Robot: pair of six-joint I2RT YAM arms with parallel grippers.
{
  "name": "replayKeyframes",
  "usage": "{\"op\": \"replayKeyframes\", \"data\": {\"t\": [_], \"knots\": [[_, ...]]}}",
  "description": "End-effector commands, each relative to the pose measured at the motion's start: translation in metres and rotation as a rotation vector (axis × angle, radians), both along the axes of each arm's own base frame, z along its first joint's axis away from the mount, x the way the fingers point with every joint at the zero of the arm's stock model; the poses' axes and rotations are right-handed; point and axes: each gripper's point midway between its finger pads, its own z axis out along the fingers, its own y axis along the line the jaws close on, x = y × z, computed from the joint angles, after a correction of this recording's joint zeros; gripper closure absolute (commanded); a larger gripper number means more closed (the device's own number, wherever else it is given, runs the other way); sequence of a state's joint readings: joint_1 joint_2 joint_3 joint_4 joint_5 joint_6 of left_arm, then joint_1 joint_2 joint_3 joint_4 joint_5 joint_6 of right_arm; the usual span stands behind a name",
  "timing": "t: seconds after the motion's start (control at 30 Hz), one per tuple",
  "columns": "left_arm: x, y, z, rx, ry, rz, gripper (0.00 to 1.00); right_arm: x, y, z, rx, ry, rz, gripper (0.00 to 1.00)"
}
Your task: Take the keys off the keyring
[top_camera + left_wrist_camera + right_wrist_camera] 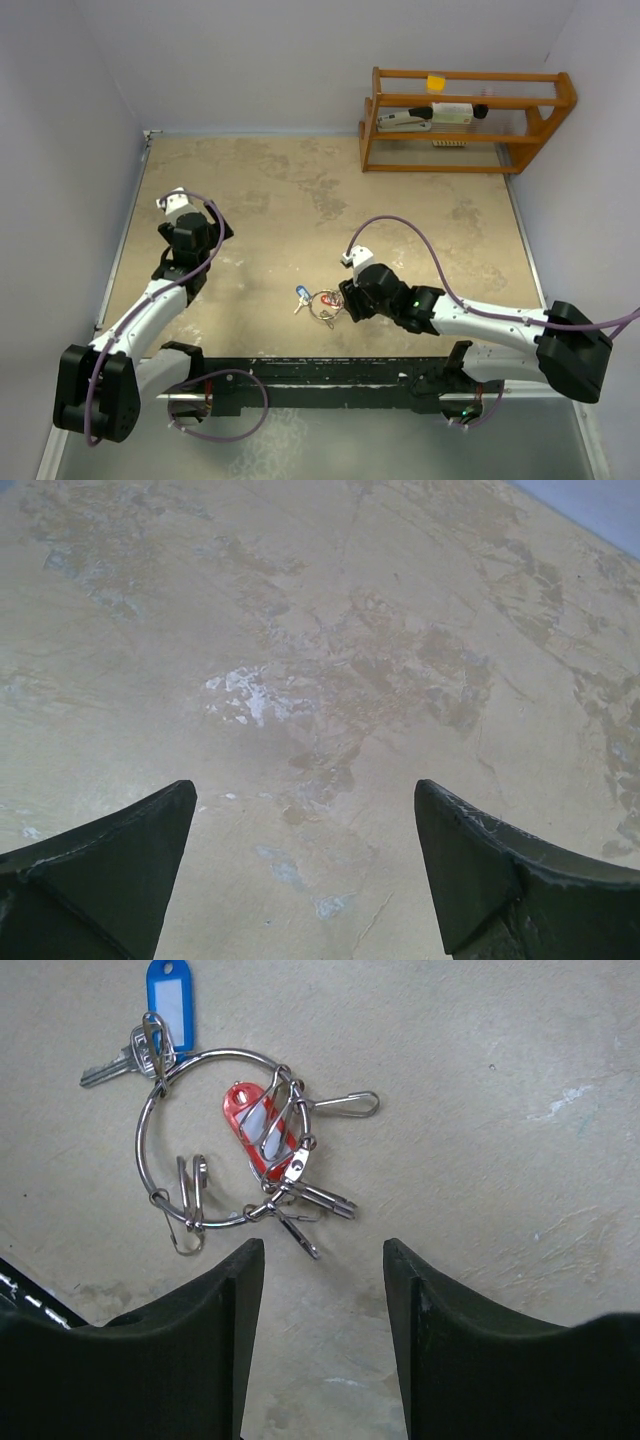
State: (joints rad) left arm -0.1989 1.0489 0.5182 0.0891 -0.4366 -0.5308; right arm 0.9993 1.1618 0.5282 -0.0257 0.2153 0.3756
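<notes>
The keyring [150, 1160] is a round silver wire ring lying flat on the tan table; it also shows in the top view [322, 304]. On it hang a blue tag [168, 1000] with a silver key [112, 1067], a red tag [258, 1126], and several silver snap clips [310, 1198]. The blue tag [302, 294] also shows in the top view. My right gripper [322, 1260] is open and empty, just short of the clips, at the ring's right in the top view [348, 298]. My left gripper [305, 795] is open and empty over bare table, far left [172, 208].
A wooden rack [465, 120] with a few small items stands at the back right corner. White walls bound the table on the left, back and right. A black rail [320, 380] runs along the near edge between the arm bases.
</notes>
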Motion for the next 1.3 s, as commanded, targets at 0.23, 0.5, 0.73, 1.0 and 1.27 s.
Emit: {"op": "replayKeyframes", "data": {"t": [0.23, 0.5, 0.73, 1.0, 1.27], "knots": [[0.002, 0.008, 0.038, -0.014, -0.100, 0.059, 0.03, -0.002, 0.004, -0.007, -0.020, 0.020, -0.009, 0.46], [0.003, 0.006, 0.040, -0.049, -0.124, 0.068, 0.02, 0.002, 0.016, -0.011, -0.008, 0.020, 0.011, 0.46], [0.005, -0.003, 0.048, -0.095, -0.158, 0.031, 0.01, 0.004, 0.021, -0.012, -0.002, 0.018, 0.014, 0.46], [-0.005, 0.000, 0.060, -0.086, -0.278, 0.016, 0.01, 0.003, 0.026, -0.024, -0.009, 0.047, 0.018, 0.47], [0.006, -0.009, 0.050, -0.055, -0.154, -0.032, 0.00, 0.014, 0.034, -0.028, -0.039, 0.024, 0.022, 0.88]]}}
